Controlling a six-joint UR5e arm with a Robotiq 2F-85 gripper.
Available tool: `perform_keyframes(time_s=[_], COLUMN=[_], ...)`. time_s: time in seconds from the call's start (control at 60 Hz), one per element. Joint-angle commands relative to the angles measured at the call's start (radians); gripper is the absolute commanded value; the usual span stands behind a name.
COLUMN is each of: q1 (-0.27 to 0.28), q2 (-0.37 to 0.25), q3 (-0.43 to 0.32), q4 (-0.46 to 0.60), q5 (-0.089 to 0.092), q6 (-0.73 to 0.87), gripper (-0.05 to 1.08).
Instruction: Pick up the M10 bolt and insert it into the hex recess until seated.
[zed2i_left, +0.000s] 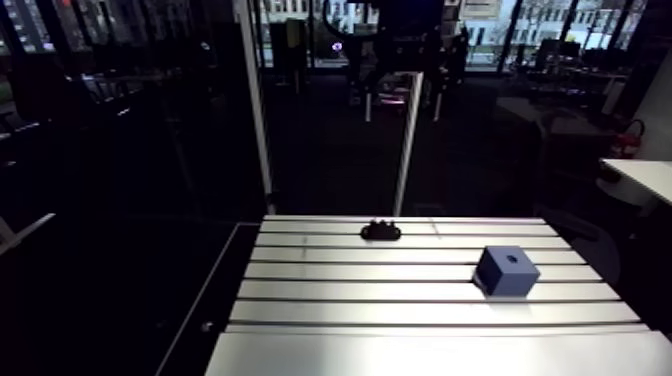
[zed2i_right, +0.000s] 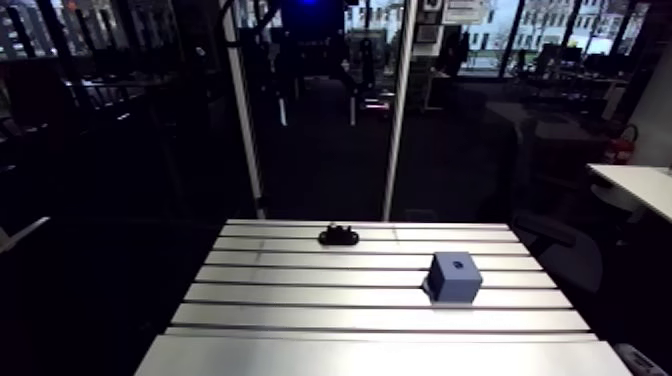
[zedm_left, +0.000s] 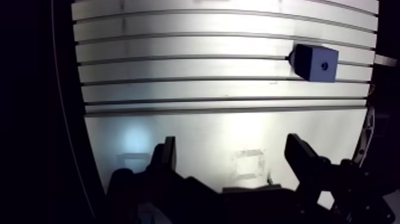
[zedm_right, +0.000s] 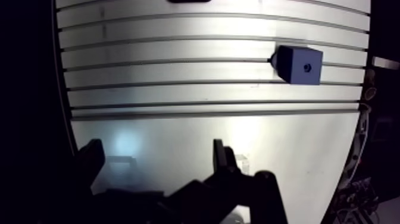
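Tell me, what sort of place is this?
Most likely a robotics test bench in a lab or workshop: a slotted aluminium table, a blue block with a hole in its top standing on it, and a robot's open two-fingered pincer above the table.

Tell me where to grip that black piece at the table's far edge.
Probably from straight above: close the open gripper across the short depth of the black piece, at its middle. It sits low on the table, wider than deep. Finer shape too small to tell.
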Motion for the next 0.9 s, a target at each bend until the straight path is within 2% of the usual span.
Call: perform_keyframes(time_s=[0.017, 0.483, 0.783, 0.9], q1=[0.018, 0.017, 0.005, 0.0], q2=[-0.003, 0.0, 0.012, 0.042], q3=[-0.025, -0.013, 0.083, 0.125], q4=[0.012, -0.005, -0.217, -0.299], q5=[0.012, 0.008, 0.006, 0.005], q6=[-0.009, -0.008, -0.014, -0.029], gripper=[0.01, 0.01, 0.01, 0.01])
